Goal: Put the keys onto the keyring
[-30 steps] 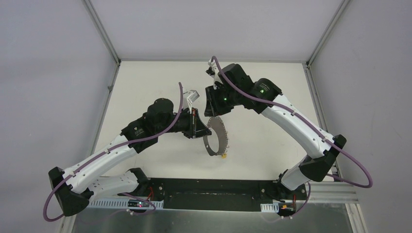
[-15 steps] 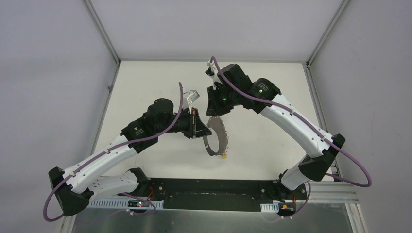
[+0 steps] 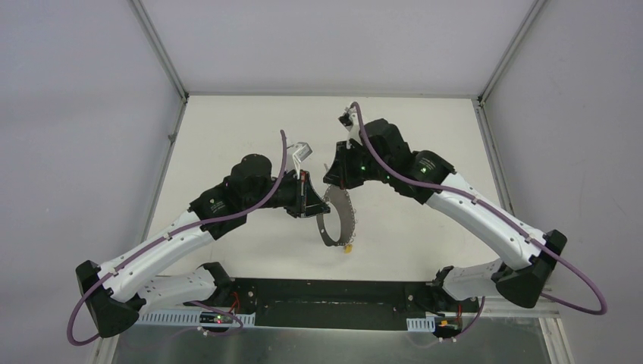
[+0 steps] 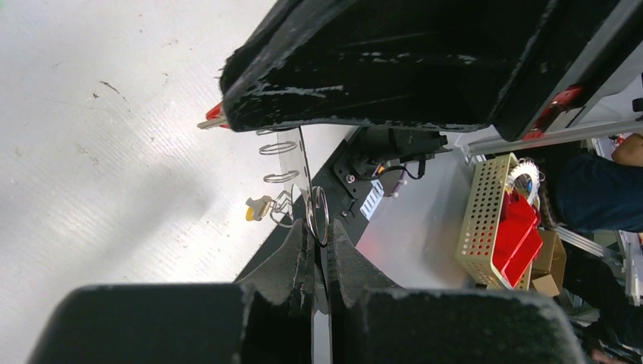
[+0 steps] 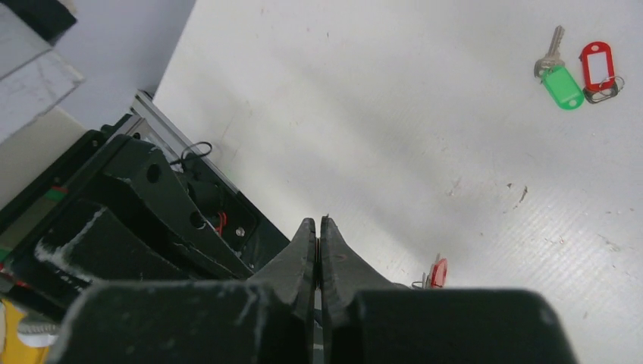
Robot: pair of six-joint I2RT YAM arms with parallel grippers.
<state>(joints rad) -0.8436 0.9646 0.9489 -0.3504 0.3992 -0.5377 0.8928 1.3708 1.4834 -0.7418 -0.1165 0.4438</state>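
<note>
yellow-tagged key (image 3: 348, 245): tiny silver metal key with oval yellow plastic tag; hanging at near end of keyring, over white table top (image 5: 379, 114).
keyring (image 3: 324, 233): large thin flat grey metal hoop; raised, tilted, between the two grippers; small wire loops (image 4: 278, 147) strung along it.
left gripper (image 4: 319, 231): jaws clamped on keyring, left side of hoop.
right gripper (image 5: 318, 227): jaws pressed together at far end of hoop; hold on keyring not discernible.
red tag (image 5: 437, 271): edge only, just beside right fingers.
green-tagged key (image 5: 559, 76), red-tagged key (image 5: 597, 68): flat on table, touching, well apart from keyring, farthest.
</note>
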